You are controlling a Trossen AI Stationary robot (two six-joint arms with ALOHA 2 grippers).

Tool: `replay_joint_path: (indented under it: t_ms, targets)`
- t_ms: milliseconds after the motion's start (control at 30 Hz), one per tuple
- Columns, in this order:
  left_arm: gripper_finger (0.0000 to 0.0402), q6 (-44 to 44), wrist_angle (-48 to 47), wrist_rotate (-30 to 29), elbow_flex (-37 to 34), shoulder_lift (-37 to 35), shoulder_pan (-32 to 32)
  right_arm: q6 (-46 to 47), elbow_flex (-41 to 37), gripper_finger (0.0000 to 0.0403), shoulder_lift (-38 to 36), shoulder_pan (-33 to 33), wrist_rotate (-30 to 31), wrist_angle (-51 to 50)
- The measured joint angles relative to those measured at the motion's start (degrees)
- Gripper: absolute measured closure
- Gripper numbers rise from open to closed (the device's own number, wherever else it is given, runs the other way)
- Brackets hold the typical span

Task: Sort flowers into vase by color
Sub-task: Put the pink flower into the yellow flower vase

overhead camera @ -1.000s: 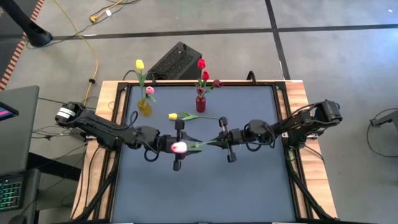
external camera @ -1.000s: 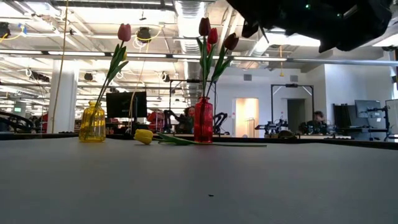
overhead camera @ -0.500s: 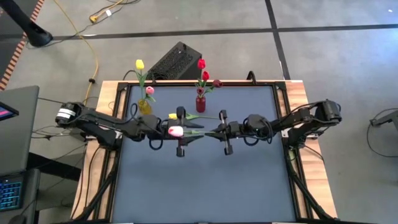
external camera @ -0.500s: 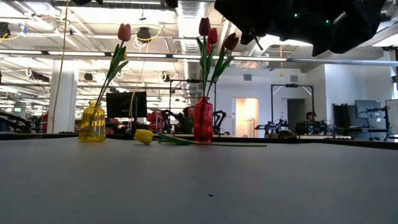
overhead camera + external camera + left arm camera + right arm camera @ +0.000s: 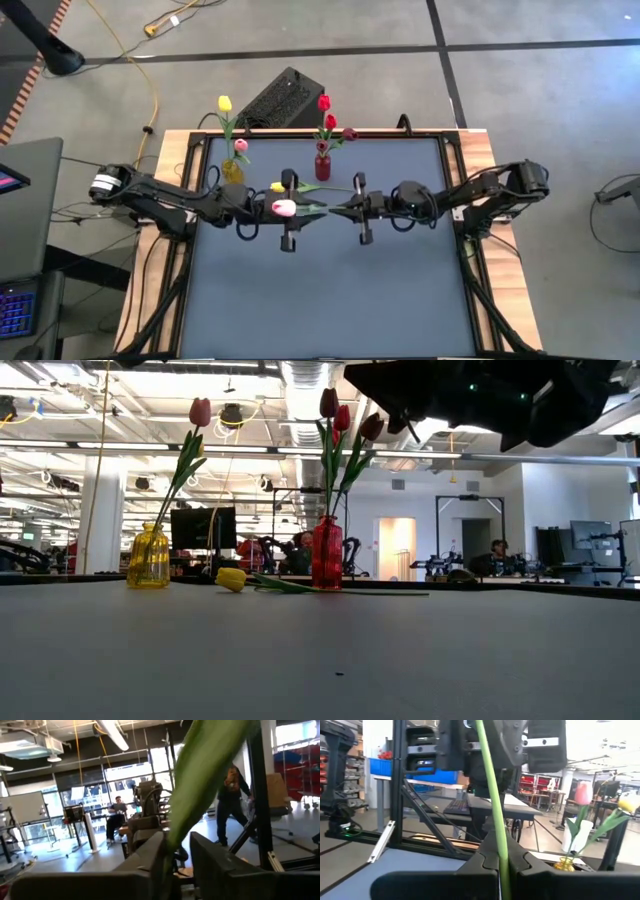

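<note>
So both arms are up over the middle of the table, sharing one pink tulip (image 5: 285, 208) in mid-air. The left gripper (image 5: 290, 210) sits right by the head end with its fingers still closing around a leaf and the stem, and the right gripper (image 5: 357, 208) is clamped on the thin stem (image 5: 492, 795) further right. My read is it's a handoff, or a re-grip so the stem can be pointed down into a vase neck.

Far side of the table: the yellow vase (image 5: 232, 171) on the left holds a yellow and a pink flower, and the red vase (image 5: 322, 166) just right of it holds the red and maroon ones. So pink probably belongs in the yellow vase, near the left arm.

One yellow tulip (image 5: 278, 187) lies flat on the table (image 5: 400, 300) between the vases, stem running right past the red vase, not yet sorted.
</note>
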Motion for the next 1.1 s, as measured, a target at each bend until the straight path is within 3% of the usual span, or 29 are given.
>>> replay_joint_path:
  t_ms: [167, 333, 467, 633, 867, 1100]
  targets:
    - [0.0387, -0.09, -0.44, -0.76, 0.0, 0.0, 0.06, -0.51, 0.0, 0.038, 0.0, 1.12, -0.02, 0.0]
    - [0.0399, -1.09, -0.53, -2.07, 0.02, 0.0, 0.04, -2.09, 0.0, 0.0356, 0.0, 1.94, -0.02, 0.42]
    - [0.04, -1.39, -0.59, -2.3, 0.02, 0.0, 0.04, -2.19, 0.0, 0.0315, -0.3, 1.87, 0.02, 0.35]
    - [0.0401, -1.51, -3.87, -4.25, 0.02, -1.74, -0.14, -2.21, 0.05, 0.0227, -1.21, 1.08, 0.02, -0.26]
    - [0.0401, -4.83, -22.05, -12.38, 0.07, -11.49, -0.29, -2.14, 0.07, 0.0112, -3.89, -0.93, 0.09, -6.67]
    - [0.0401, -12.24, -43.5, -17.04, 0.09, -22.67, -0.29, 0.09, 0.04, 0.0084, -4.02, -0.93, 0.07, -11.94]
